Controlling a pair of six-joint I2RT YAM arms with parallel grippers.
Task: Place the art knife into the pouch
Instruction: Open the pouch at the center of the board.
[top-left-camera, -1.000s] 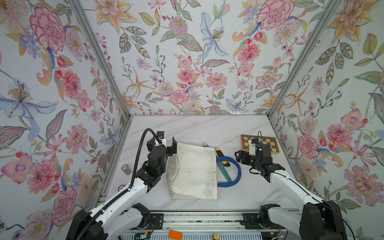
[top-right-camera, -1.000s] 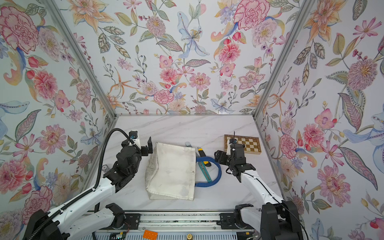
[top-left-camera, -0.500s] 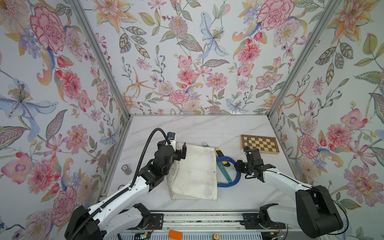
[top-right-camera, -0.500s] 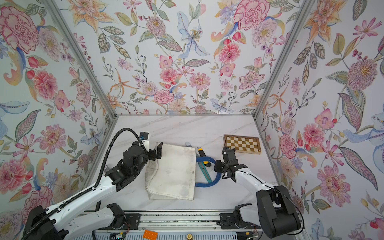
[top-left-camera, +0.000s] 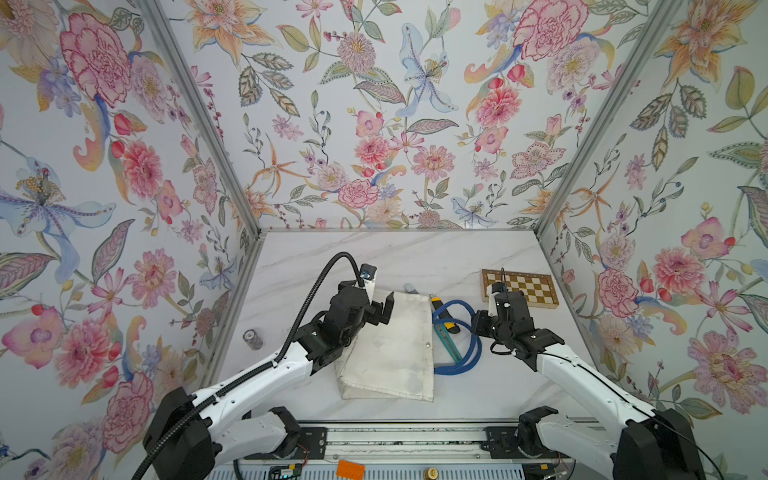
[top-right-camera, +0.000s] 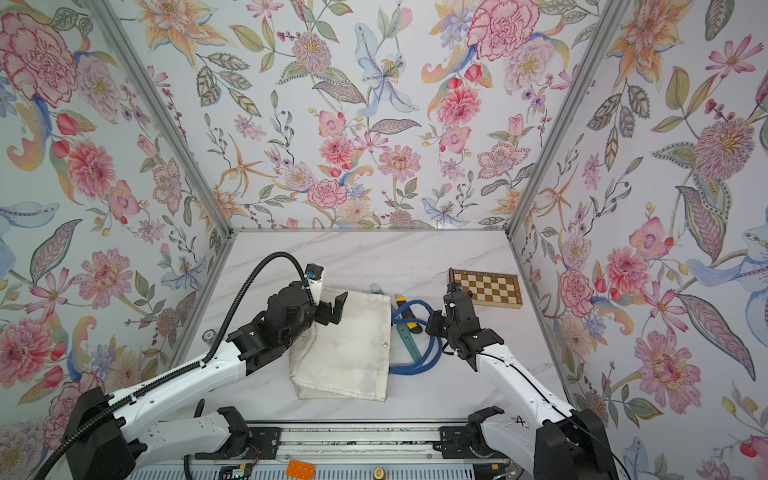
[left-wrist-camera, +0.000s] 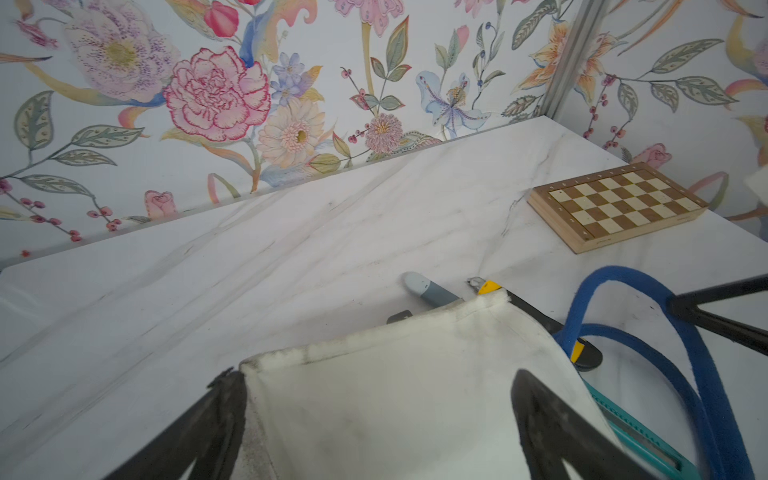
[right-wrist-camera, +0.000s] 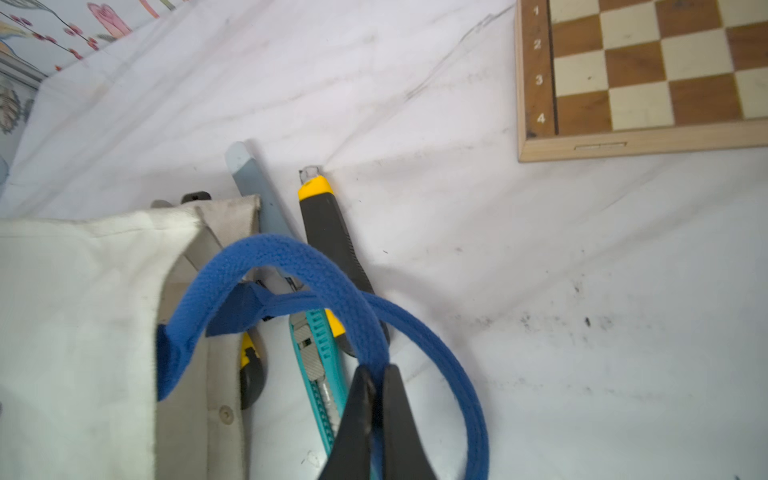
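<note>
The off-white pouch (top-left-camera: 386, 349) (top-right-camera: 345, 345) lies flat mid-table, its mouth and blue handles (top-left-camera: 471, 353) to the right. My right gripper (right-wrist-camera: 374, 374) (top-left-camera: 478, 326) is shut on one blue handle (right-wrist-camera: 291, 257) and holds that loop raised. At the mouth lie a teal knife (right-wrist-camera: 318, 361) (top-left-camera: 446, 343), a black-and-yellow knife (right-wrist-camera: 328, 232) and a slim grey-blue knife (right-wrist-camera: 253, 183); I cannot tell which is the art knife. My left gripper (left-wrist-camera: 378, 374) (top-left-camera: 380, 311) hangs open over the pouch's far left corner (left-wrist-camera: 395, 415), holding nothing.
A wooden chessboard (top-left-camera: 519, 289) (left-wrist-camera: 615, 203) sits at the back right, close behind my right wrist. A small dark cylinder (top-left-camera: 252, 338) stands by the left wall. Another yellow-and-black knife (right-wrist-camera: 249, 365) lies partly under the pouch's edge.
My right gripper has dropped to the blue handle, shut on it and raised the loop a little. My left gripper has moved right, over the pouch's far corner, still open.
</note>
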